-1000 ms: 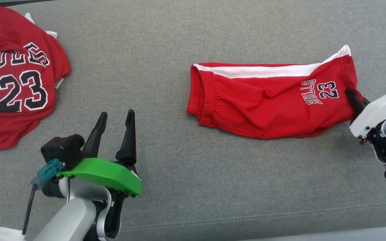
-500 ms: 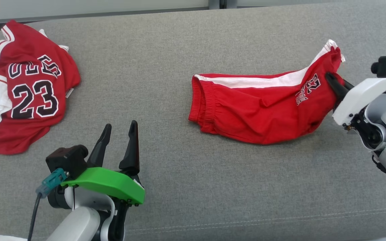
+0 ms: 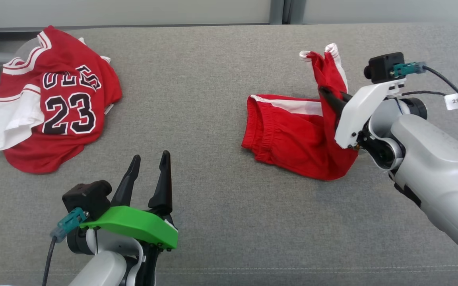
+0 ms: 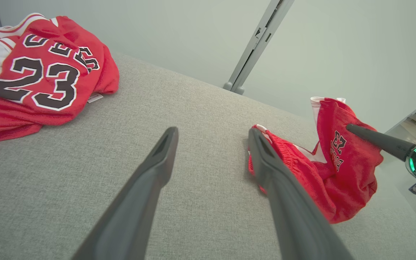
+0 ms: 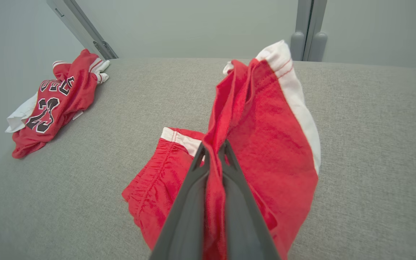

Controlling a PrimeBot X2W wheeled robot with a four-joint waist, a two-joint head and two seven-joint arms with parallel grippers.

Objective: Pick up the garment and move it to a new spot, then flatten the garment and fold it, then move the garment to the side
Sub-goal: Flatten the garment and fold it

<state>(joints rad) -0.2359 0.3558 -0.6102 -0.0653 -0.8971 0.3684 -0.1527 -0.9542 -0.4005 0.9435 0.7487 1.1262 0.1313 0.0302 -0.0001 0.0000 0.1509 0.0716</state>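
Right wrist view shows you the right hand clamped on a fold of the red Bulls shorts, holding their leg end upright while the waistband end lies on the grey fabric surface. Your left hand hovers open, well apart from the shorts. A red number 23 jersey lies crumpled at the far left.

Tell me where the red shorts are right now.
In the head view the red shorts lie right of centre on the grey cushion, one end raised in the shut right gripper; the red jersey lies far left.
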